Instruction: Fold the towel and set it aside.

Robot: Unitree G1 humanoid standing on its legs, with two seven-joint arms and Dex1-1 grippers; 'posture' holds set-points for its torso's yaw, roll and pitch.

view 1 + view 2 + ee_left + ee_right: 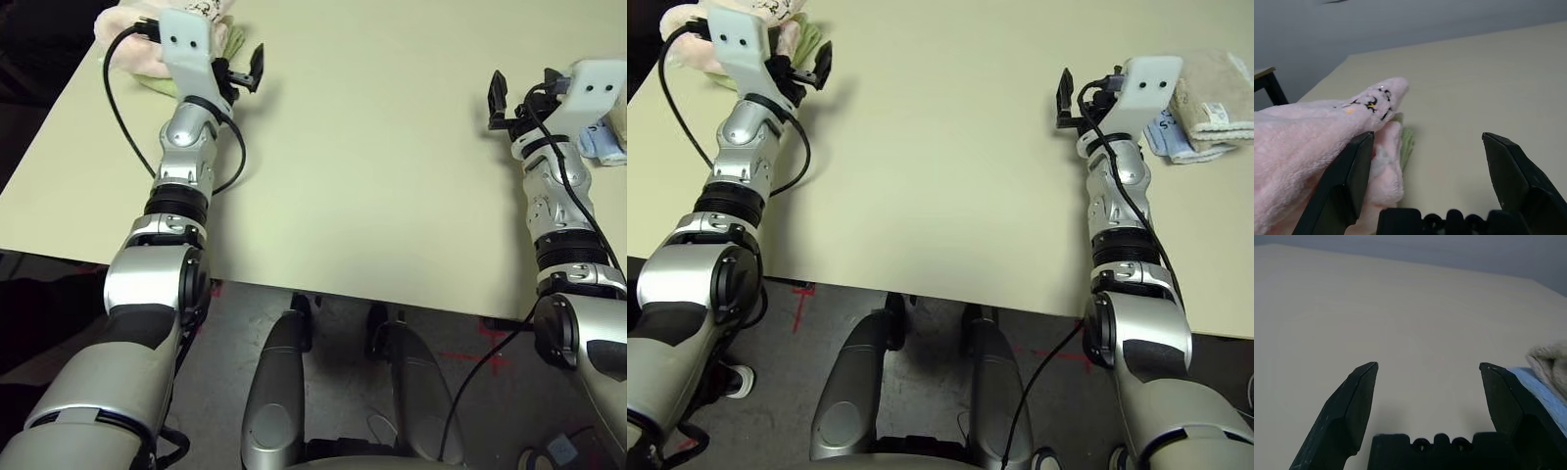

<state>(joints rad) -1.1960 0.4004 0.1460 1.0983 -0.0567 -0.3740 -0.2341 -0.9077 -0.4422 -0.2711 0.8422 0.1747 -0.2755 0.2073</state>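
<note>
Looks like the pink towel is already bunched at the upper left of the head view, on the light green towel, with left gripper and right gripper both spread empty, so next is probably just backing off.

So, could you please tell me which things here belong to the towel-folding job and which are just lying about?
Belongs to the job:
- pink towel
- left tool, open
- right tool, open

Lying about:
- green towel
- blue cloth
- beige cloth

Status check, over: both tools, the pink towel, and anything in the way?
Left tool open, right tool open, both empty. Pink towel bunched at table's far left corner, against the left tool's finger, over green towel. Nothing blocking.
</note>
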